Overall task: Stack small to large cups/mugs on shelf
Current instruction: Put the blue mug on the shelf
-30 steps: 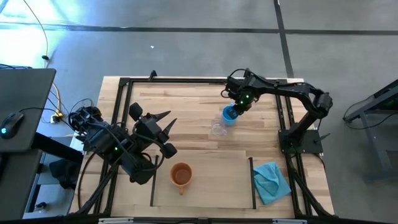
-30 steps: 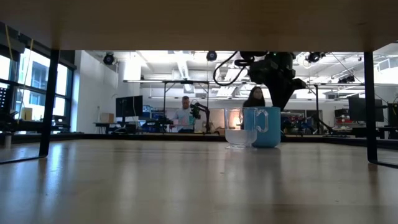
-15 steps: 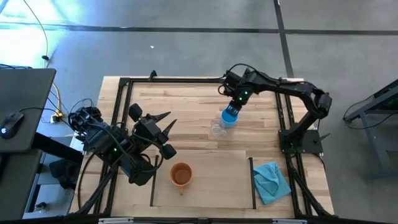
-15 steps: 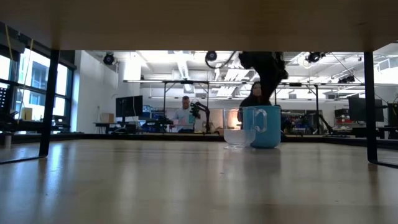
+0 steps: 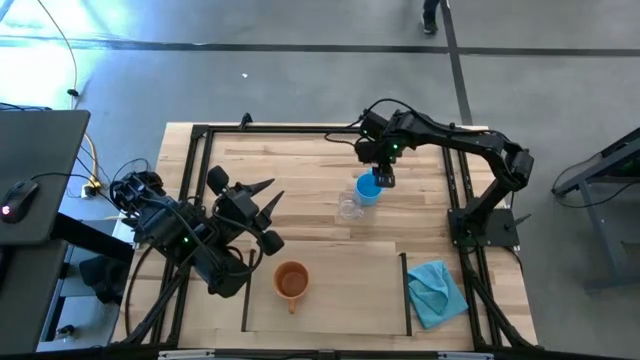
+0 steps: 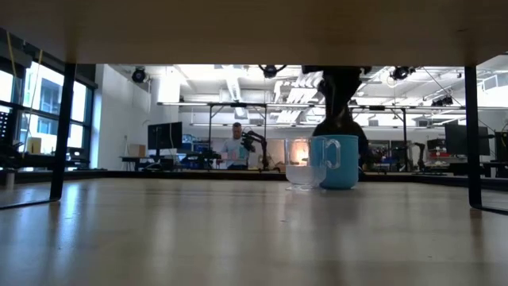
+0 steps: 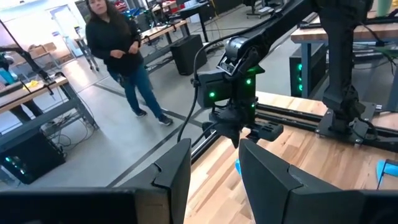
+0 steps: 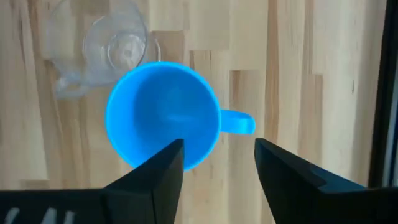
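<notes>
The bright blue mug (image 8: 163,115) stands upright on the tabletop at the far right (image 5: 367,188); its handle (image 8: 239,122) points toward the table's far edge. The clear glass cup (image 8: 115,46) sits close beside it (image 5: 349,207). The orange mug (image 5: 291,281) stands on the left part of the pale shelf (image 5: 340,295). My right gripper (image 8: 217,149) hovers open over the blue mug's handle side, one finger above the rim and one past the handle's root. My left gripper (image 7: 214,168) is open and held high over the table's left side (image 5: 270,212).
A teal cloth (image 5: 437,292) lies at the near right, outside the shelf's black strip. A black metal frame (image 5: 205,130) rings the table, and its posts (image 6: 472,135) stand at the corners. A person (image 7: 118,50) walks on the floor beyond the far edge.
My right gripper has rolled about its own pointing line above the blue mug, risen a little and opened its fingers. The blue mug stays upright on the table in the same place.
</notes>
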Robot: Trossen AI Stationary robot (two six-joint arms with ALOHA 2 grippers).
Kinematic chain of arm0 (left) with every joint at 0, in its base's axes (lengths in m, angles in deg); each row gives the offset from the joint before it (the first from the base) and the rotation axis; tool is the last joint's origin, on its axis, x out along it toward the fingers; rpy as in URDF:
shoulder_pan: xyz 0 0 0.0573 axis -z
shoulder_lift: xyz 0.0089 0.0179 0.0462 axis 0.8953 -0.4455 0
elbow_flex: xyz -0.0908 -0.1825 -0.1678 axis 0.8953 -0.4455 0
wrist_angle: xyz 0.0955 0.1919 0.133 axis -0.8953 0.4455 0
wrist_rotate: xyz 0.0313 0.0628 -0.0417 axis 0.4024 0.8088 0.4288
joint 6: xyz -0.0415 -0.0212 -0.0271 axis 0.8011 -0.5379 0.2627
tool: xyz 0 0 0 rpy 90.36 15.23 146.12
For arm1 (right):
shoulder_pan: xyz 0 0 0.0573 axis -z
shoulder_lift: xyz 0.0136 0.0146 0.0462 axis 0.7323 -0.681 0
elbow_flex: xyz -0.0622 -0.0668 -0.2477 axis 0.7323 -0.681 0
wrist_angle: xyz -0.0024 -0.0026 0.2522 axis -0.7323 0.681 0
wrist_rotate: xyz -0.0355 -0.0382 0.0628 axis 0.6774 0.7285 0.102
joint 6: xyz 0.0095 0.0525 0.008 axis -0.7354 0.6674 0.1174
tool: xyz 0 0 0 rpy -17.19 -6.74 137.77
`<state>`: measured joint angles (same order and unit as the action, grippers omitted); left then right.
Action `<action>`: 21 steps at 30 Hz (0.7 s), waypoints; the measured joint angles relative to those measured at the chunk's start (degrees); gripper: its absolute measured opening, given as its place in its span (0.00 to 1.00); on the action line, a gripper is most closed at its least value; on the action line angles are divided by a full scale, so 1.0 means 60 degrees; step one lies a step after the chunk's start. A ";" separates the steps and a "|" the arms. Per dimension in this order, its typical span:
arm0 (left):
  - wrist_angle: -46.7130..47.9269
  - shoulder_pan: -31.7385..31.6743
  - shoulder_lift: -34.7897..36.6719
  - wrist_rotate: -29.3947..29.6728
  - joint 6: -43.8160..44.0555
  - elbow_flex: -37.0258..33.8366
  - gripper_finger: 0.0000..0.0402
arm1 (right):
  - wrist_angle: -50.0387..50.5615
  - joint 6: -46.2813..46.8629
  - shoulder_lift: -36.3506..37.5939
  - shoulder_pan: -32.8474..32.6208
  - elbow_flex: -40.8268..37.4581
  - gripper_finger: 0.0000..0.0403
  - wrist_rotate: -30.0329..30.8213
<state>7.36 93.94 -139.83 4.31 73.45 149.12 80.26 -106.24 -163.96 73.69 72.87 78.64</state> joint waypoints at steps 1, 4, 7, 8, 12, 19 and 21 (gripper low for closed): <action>0.0000 0.0000 0.0000 0.0007 0.0016 0.0000 0.31 | -0.0014 -0.0182 0.0000 0.0003 0.0000 0.46 0.0001; 0.0000 0.0000 0.0000 0.0007 0.0049 0.0001 0.31 | -0.0173 -0.0572 0.0000 0.0003 0.0000 0.43 -0.0060; -0.0001 0.0000 0.0000 0.0025 0.0228 0.0000 0.31 | -0.0335 -0.0817 -0.0022 0.0003 0.0000 0.42 -0.0378; -0.0001 0.0000 0.0000 0.0030 0.0286 0.0001 0.31 | -0.0412 -0.0878 -0.0070 0.0001 0.0010 0.41 -0.0434; -0.0001 0.0000 0.0000 0.0044 0.0369 0.0000 0.31 | -0.0400 -0.0992 -0.0460 -0.0037 0.0011 0.41 -0.0458; 0.0000 0.0000 0.0000 0.0044 0.0440 0.0003 0.31 | -0.0459 -0.1241 -0.1190 -0.0392 0.0007 0.41 -0.0429; 0.0000 0.0000 0.0000 0.0044 0.0443 0.0002 0.31 | -0.0594 -0.1276 -0.1363 -0.0484 0.0011 0.41 -0.0389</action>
<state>7.36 93.94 -139.83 4.57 76.11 149.13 76.70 -113.90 -172.14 70.79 72.94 76.31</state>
